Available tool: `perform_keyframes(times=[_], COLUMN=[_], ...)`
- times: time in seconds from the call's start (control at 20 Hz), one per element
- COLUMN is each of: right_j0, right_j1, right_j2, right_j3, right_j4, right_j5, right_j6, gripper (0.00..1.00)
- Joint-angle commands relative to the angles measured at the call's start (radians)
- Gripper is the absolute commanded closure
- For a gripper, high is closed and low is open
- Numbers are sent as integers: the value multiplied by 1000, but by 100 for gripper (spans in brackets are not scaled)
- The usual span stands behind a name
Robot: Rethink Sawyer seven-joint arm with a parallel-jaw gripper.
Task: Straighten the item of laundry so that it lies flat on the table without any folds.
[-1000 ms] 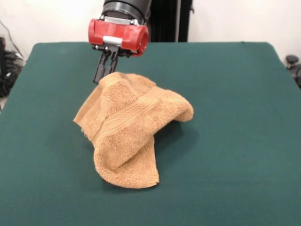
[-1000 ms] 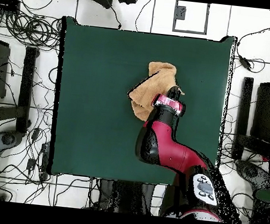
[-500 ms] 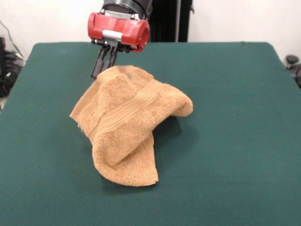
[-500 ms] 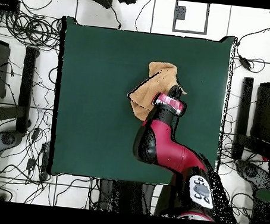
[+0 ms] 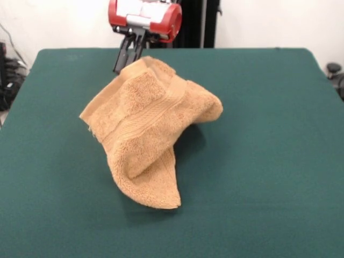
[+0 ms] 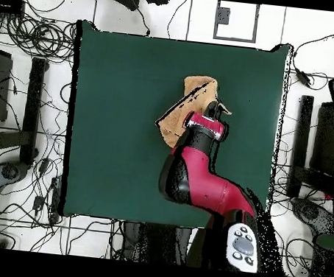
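The item of laundry (image 5: 148, 126), a tan-orange terry towel with a woven stripe band, hangs folded and bunched. Its top corner is lifted off the table (image 5: 269, 134) while its lower end still rests on the green cloth. My gripper (image 5: 129, 62) is shut on the towel's top corner, its red housing high at the top of the front view. From overhead, the towel (image 6: 180, 109) pokes out from under the gripper (image 6: 209, 113) and arm, right of the table's (image 6: 112, 124) middle. A small tan corner of the towel sticks out beside the gripper.
Cables, stands and equipment lie on the floor all round the table (image 6: 28, 78) in the overhead view. The red arm (image 6: 196, 173) reaches over the table's lower right part. A dark post stands behind the table in the front view.
My gripper has risen, pulling the towel's top corner higher and a little to the right in the front view. More of the towel now hangs off the table.
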Motion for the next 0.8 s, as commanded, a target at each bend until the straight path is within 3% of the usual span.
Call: perform_keyframes(times=[0.05, 0.35, 0.8], right_j0=[16, 71, 46], right_j1=[-97, -109, -119], right_j2=[96, 39, 58], right_j3=[-52, -51, -55], right_j4=[-39, -18, -58], right_j5=[333, 342, 357], right_j6=[44, 63, 80], gripper=[100, 100, 100])
